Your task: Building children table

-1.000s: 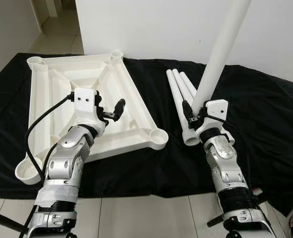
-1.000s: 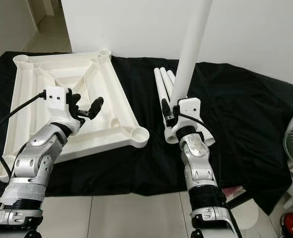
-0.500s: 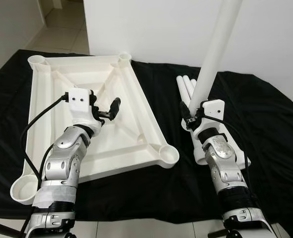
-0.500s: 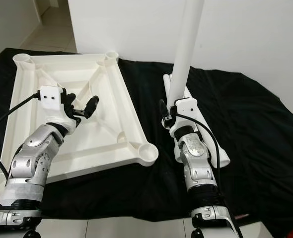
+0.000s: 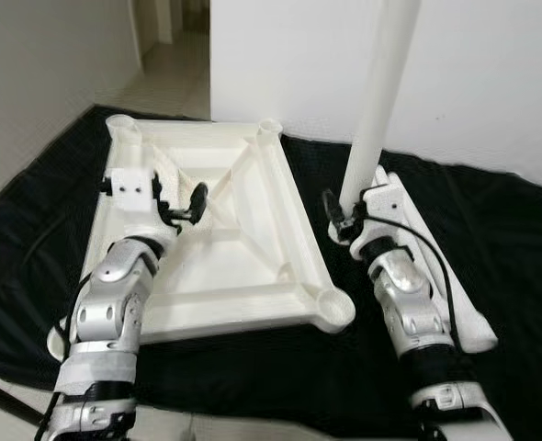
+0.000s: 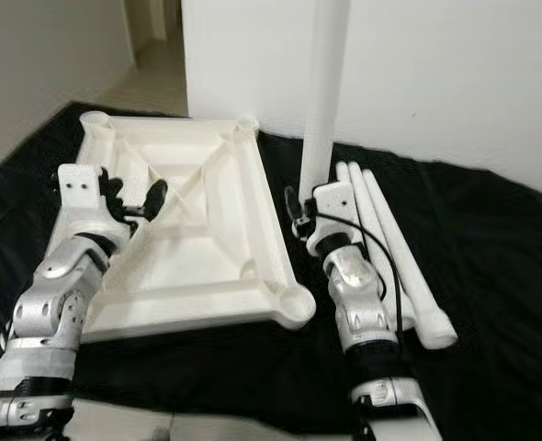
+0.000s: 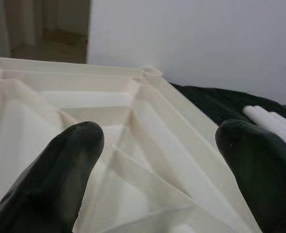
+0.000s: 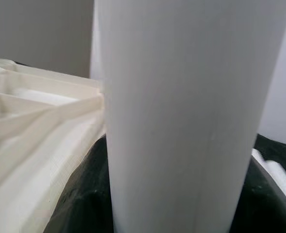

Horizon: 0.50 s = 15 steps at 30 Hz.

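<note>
So far no leg is in the top (image 5: pixel 253 266): the right gripper (image 5: pixel 344 209) holds one leg (image 5: pixel 378 101) up, left gripper (image 5: pixel 184 206) open, three legs (image 6: pixel 395 248) wait.

Probably a home: plain white walls (image 5: pixel 491 83), a tiled hallway (image 5: pixel 165 64), black cloth (image 5: pixel 528 248) spread over a table.

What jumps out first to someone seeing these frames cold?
The long white table leg, held upright by the right hand over the black cloth. Next, the big white upside-down tabletop with corner sockets lying to its left, the open left hand hovering above it. Spare legs lie on the cloth beside the right arm.
</note>
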{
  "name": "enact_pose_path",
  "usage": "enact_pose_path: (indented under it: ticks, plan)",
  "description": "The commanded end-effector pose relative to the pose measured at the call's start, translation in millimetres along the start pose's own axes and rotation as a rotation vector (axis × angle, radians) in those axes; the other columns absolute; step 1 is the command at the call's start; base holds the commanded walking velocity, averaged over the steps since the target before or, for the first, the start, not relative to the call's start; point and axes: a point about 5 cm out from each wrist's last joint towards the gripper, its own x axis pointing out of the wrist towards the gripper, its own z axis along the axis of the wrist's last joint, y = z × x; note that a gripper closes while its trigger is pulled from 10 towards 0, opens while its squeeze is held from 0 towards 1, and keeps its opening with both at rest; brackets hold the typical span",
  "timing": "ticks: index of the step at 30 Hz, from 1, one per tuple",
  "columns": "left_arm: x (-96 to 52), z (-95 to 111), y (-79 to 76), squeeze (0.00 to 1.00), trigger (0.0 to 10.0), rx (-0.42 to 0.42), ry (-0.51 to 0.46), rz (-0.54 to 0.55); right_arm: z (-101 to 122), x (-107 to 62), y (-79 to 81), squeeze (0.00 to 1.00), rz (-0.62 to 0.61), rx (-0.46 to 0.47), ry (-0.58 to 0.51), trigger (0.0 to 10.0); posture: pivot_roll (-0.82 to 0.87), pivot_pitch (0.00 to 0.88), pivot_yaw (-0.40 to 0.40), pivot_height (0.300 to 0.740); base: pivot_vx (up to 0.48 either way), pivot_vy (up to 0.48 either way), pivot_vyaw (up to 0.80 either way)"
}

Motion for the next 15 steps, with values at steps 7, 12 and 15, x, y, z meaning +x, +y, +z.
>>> enact_pose_path:
  ticks: [7,12,15]
  plan:
    - [-0.6,-2.4,-3.4,0.0,10.0,0.001,0.014,-0.017,-1.5,-1.1,-1.9,0.0,-0.009,0.006,0.007,10.0,0.08,0.028,-0.084,0.74,0.0,0.0,0.0]
    - [-3.5,-6.3,-7.4,0.0,10.0,0.002,0.045,-0.055,-4.2,-3.9,-1.8,0.0,-0.008,0.002,0.021,10.0,0.08,0.04,-0.08,0.74,0.0,0.0,0.0]
    - [-5.5,-8.4,-11.2,0.0,10.0,0.014,0.058,-0.087,-6.4,-6.2,-1.5,0.0,-0.008,0.001,0.03,10.0,0.08,0.04,-0.08,0.74,0.0,0.0,0.0]
